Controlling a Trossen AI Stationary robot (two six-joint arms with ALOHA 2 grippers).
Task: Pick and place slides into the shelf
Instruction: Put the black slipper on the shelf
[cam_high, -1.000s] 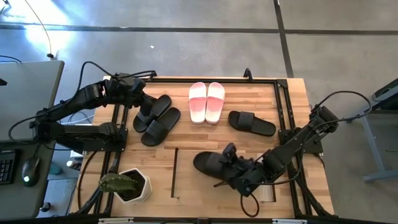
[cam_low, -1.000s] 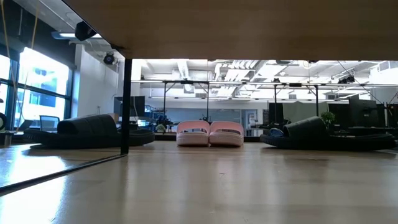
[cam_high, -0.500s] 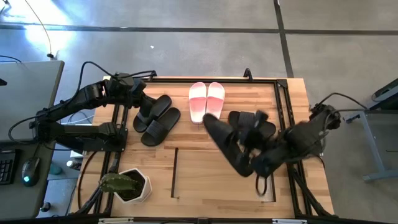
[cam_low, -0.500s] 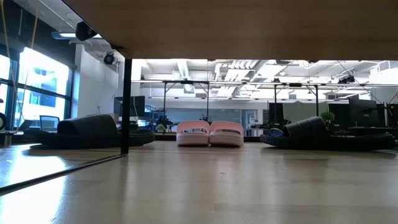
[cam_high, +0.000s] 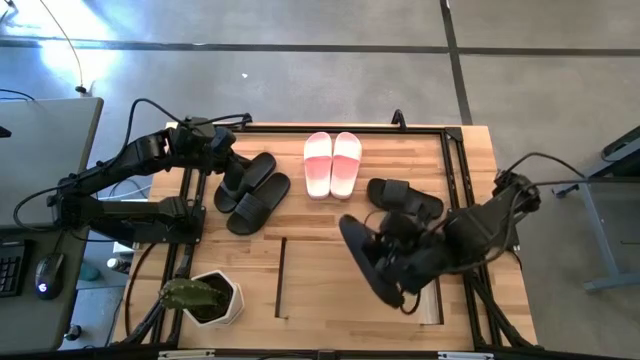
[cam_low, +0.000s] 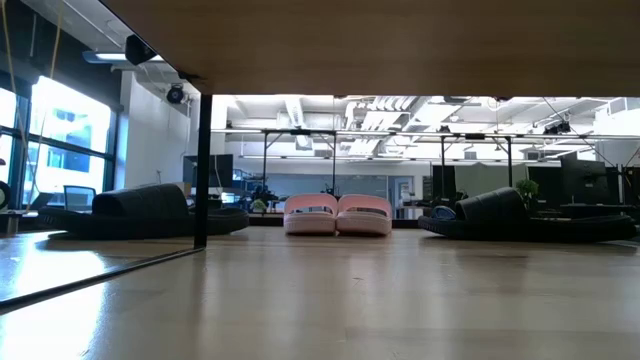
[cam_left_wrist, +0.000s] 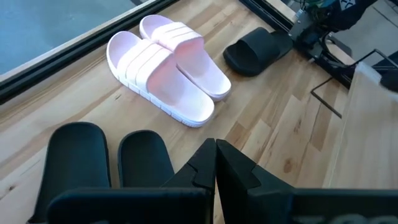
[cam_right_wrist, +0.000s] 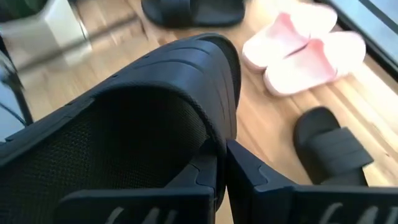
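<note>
right arm carries a black slide, shelf placement yet to come

the step in hand looks like the carry: the right pincer (cam_right_wrist: 221, 165) is clamped on the strap of a black slide (cam_high: 368, 262), held off the counter (cam_high: 310, 240) and tilted, toe toward the middle of the counter. in the right wrist view the slide fills most of the picture, its ribbed strap and mesh lining right at the fingers. its partner, the other black slide (cam_high: 405, 197), lies flat near the right edge, just beyond the held one.

the next move, as i judge it, calls for swinging the held slide to the shelf (cam_low: 330, 40) and setting it down level inside. from above, the shelf cannot be told apart from the counter boards; in the low view a light-wood panel spans overhead with a dark upright beside it, so the opening seems low and the slide would need to go in flat, not tilted as now.

the left pincer (cam_left_wrist: 216, 163) is closed on nothing and waits at the far left, over the black pair (cam_high: 250, 192), which sits side by side. the pink-and-white pair (cam_high: 332, 163) rests neatly together at the far middle, wide ribbed straps up. a white pot (cam_high: 212, 298) with a plant stands at the near left corner.
</note>
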